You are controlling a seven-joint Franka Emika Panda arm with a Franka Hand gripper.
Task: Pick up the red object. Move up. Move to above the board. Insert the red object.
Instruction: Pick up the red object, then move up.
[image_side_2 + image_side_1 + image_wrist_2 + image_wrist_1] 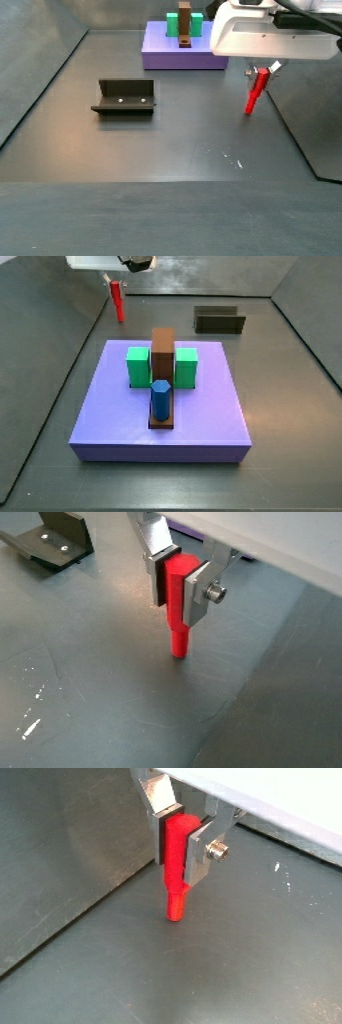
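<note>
The two-finger gripper (183, 830) is closed on the top of the thin bright red peg (174, 878), one silver finger plate on each side, as both wrist views (182, 574) show. The peg (178, 617) hangs upright, its tip near the grey floor. In a side view it (118, 301) sits beyond the far left corner of the large lavender board (201, 406), apart from it.
</note>
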